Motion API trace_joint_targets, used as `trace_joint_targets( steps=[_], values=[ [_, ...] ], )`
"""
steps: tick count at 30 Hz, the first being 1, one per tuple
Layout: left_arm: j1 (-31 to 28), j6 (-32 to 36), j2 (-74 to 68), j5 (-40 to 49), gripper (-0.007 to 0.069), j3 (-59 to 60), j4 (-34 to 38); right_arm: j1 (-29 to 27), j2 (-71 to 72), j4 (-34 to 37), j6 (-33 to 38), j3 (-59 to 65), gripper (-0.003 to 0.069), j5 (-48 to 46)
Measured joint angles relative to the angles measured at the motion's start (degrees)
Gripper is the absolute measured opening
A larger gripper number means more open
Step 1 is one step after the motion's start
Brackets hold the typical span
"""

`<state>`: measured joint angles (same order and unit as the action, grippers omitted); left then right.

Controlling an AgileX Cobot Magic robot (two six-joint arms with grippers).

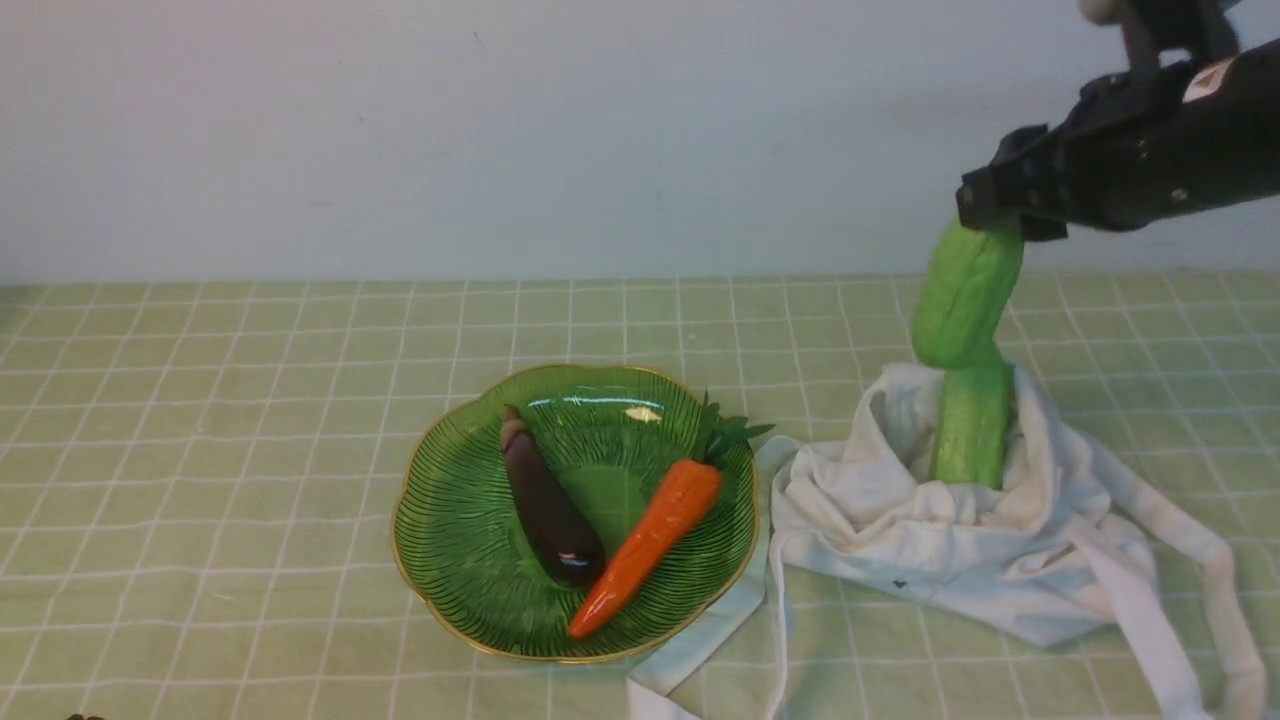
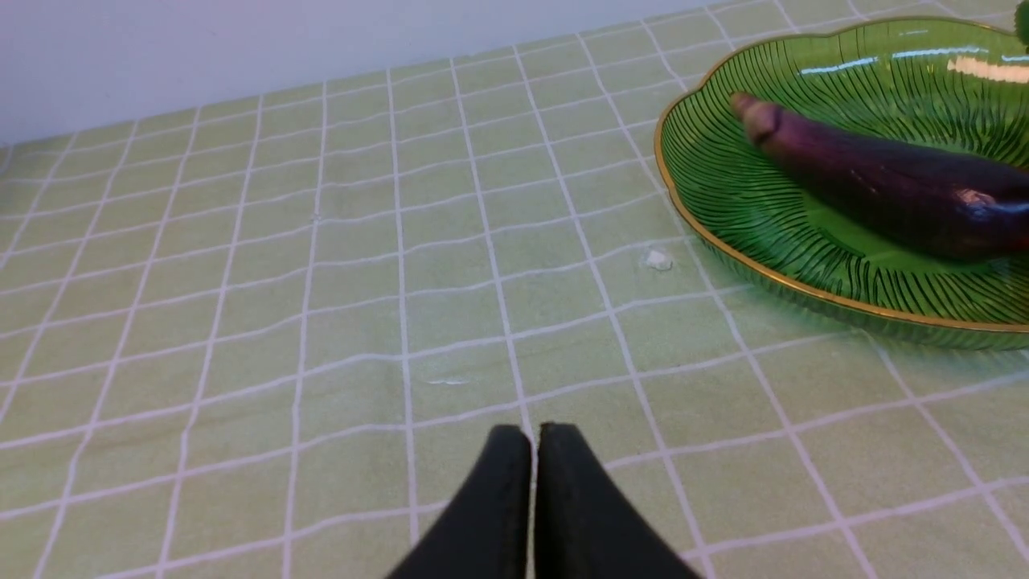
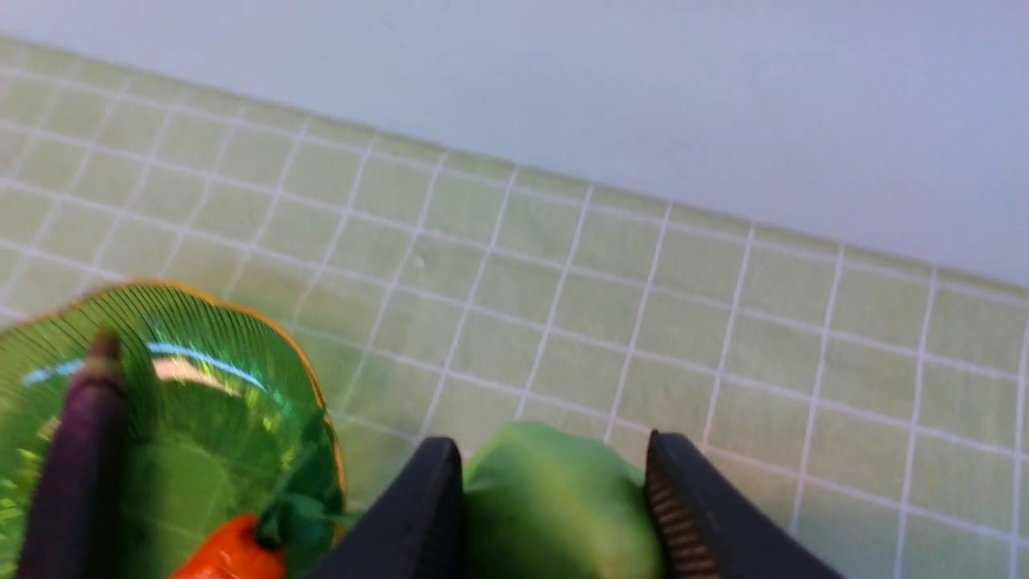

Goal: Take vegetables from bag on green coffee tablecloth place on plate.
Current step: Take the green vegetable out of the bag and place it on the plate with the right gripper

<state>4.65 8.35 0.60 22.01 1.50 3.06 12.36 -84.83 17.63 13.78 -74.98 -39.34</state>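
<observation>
The bag (image 1: pixel 960 540) slumps at lower right, one gourd (image 1: pixel 972 430) standing in its mouth. Your right claw (image 3: pixel 553 462) grips another gourd (image 1: pixel 965 300) just above; raise it clear, then swing left to the plate (image 1: pixel 450 560). Your left claw (image 2: pixel 534 454) rests pinched together, empty.

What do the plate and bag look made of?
Plate: probably glass. It is glossy, see-through green with sharp highlights, fine ribs and a gold rim.
Bag: soft white cloth, matte, crumpled into folds, with limp straps.
</observation>
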Motion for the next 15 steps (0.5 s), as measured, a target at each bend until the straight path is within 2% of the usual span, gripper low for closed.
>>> trace_joint_targets(
  steps=[3,7,8,10,11,15],
  values=[
    [0.0,0.0,0.0,0.0,-0.0005,0.0,0.0,1.5,3.8,5.3,1.1,-0.1,0.0267,1.4],
    [0.0,0.0,0.0,0.0,-0.0005,0.0,0.0,7.1,4.5,14.1,8.5,-0.1,0.0267,1.3],
    [0.0,0.0,0.0,0.0,-0.0005,0.0,0.0,7.4,4.3,14.5,8.8,-0.1,0.0267,1.3],
    [0.0,0.0,0.0,0.0,-0.0005,0.0,0.0,11.7,1.4,19.0,12.4,-0.1,0.0267,0.5],
    [0.0,0.0,0.0,0.0,-0.0005,0.0,0.0,11.7,1.4,19.3,12.7,-0.1,0.0267,0.5],
    [0.0,0.0,0.0,0.0,-0.0005,0.0,0.0,17.6,-7.3,27.1,19.2,-0.1,0.0267,3.1]
  ],
)
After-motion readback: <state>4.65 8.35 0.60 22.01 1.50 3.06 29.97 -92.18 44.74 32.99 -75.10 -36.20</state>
